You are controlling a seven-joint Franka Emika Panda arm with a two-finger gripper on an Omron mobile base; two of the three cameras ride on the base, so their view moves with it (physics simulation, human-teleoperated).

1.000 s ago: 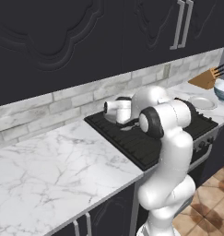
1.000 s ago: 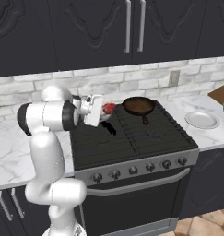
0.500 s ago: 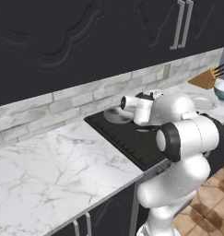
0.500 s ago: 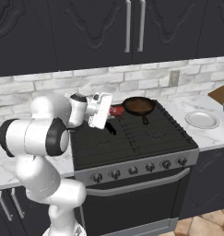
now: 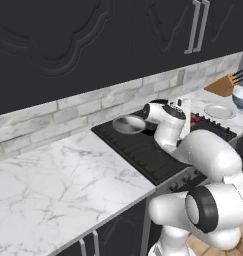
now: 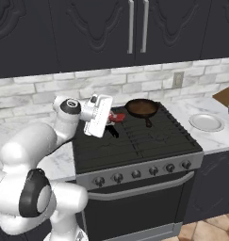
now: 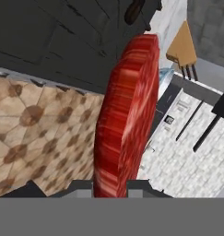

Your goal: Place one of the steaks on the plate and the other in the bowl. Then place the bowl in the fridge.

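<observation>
One steak, a red marbled slab, stands on edge between my fingertips, and my gripper is shut on it. Over the stove's left half the gripper carries the steak a little above the burners. From the other side the steak shows as a red spot beside the white hand. The pale plate lies on the counter right of the stove, well apart from the gripper. It is also seen as a small disc, with the white-blue bowl just beyond it. The fridge is in my hand's view.
A dark frying pan sits on the back burner just right of the gripper. A grey pan stands at the stove's back left. A wooden knife block is behind the plate. Dark cabinets hang above the counter.
The arm has swung round and its elbow has come toward the cameras. The hand has turned and carried the steak slightly right and forward over the stove. The grip is unchanged.
</observation>
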